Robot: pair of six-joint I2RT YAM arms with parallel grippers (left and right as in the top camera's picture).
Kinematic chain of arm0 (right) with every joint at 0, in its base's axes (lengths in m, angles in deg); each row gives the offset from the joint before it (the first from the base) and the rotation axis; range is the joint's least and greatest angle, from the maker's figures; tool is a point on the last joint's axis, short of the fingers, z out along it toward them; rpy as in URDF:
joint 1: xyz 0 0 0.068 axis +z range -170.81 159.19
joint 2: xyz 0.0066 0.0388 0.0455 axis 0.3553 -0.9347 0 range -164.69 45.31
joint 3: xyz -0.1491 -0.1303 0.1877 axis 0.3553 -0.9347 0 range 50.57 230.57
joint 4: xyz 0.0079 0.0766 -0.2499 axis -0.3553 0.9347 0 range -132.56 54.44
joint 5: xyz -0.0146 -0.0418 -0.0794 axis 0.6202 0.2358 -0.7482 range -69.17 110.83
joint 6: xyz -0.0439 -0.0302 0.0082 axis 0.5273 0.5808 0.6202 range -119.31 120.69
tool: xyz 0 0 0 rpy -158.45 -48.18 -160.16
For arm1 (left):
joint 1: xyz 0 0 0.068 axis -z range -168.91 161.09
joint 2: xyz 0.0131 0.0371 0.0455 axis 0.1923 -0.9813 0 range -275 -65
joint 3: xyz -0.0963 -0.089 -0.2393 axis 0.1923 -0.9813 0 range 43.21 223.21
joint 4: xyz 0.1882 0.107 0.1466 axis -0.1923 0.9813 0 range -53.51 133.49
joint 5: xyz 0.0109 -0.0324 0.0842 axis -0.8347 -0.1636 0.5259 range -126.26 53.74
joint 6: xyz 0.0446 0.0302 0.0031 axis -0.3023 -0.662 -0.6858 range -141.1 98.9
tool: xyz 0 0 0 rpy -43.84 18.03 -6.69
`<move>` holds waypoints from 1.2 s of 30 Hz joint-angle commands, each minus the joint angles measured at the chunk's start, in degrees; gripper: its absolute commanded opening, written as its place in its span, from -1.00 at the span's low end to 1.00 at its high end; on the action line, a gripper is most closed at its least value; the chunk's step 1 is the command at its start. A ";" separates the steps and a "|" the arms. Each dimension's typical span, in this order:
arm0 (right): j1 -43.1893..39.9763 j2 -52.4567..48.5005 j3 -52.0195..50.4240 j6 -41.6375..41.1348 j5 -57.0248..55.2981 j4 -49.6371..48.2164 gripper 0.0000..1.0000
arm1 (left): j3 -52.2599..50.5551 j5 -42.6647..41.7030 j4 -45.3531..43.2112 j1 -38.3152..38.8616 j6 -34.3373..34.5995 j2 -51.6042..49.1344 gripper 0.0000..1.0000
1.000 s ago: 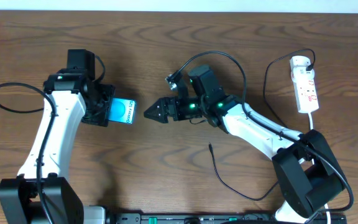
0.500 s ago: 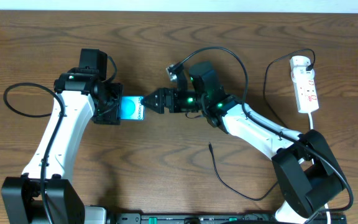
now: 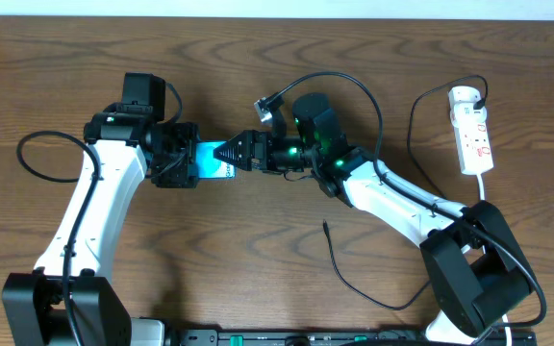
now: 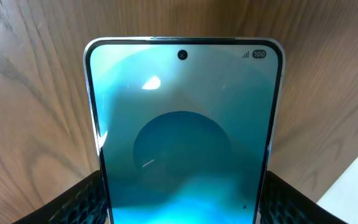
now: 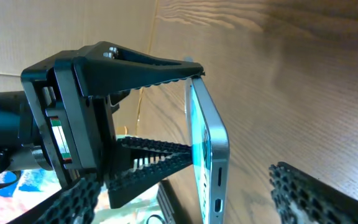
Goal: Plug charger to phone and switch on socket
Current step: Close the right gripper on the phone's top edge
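My left gripper (image 3: 188, 161) is shut on the phone (image 3: 210, 160) and holds it above the table, its cyan screen filling the left wrist view (image 4: 182, 124). My right gripper (image 3: 229, 156) is open, with its fingers on either side of the phone's free end. In the right wrist view the phone (image 5: 211, 155) is edge-on between my open fingers (image 5: 182, 183), its port facing the camera. The charger (image 3: 335, 261) lies loose on the table below my right arm, its tip pointing up. The socket (image 3: 472, 130) lies at the far right.
The charger's cable loops up the right side toward the socket's top end (image 3: 465, 94). A white cord (image 3: 480, 185) runs down from the socket past the right arm's base (image 3: 474, 269). The left arm's own black cable (image 3: 37, 163) loops at the left.
My left arm has carried the phone to the right and my right gripper has moved left. The phone's end now sits between my right fingers.
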 commanded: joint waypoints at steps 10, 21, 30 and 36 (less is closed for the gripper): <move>1.55 -0.07 0.63 -0.83 1.11 -1.01 0.51 | 0.46 -6.95 0.13 0.13 1.20 0.09 -0.86; 1.66 -0.07 0.61 -0.79 1.07 -1.01 0.27 | 0.46 -8.96 0.55 0.26 1.18 0.09 -0.86; 2.32 -0.09 0.61 -0.81 -1.55 -0.61 0.22 | 0.46 -8.90 0.55 0.79 1.16 0.09 -0.86; 2.99 -0.09 0.61 -0.81 -3.98 0.79 0.13 | 0.46 -8.87 0.52 1.22 1.16 0.09 -0.85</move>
